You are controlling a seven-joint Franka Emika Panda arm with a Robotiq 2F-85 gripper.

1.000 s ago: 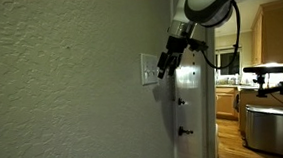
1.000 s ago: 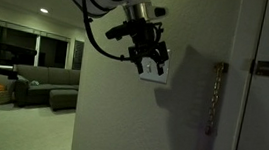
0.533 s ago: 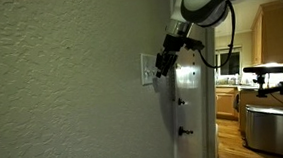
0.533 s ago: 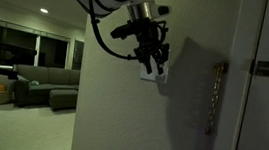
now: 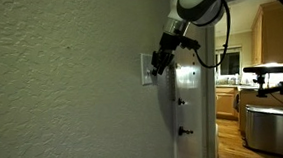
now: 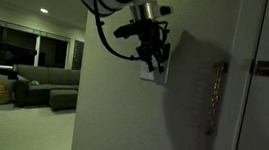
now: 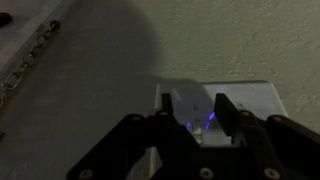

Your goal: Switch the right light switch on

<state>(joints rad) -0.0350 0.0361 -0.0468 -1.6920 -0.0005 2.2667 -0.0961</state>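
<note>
My claw (image 7: 200,108), narrowly parted, is at the wall plate (image 7: 252,97); the right light switch is hidden, so flipping seems unfinished.

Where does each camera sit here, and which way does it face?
Exterior view: close against the textured beige wall, looking along it to the white rectangular wall plate, with a kitchen beyond; shows the arm and gripper.
Exterior view: from the plate's other side, with a living room behind; shows the arm and gripper at the plate.
Wrist view: faces the wall; the fingers rise from the bottom edge, in front of the plate.
Shared: all three views show the plate and gripper.
</note>
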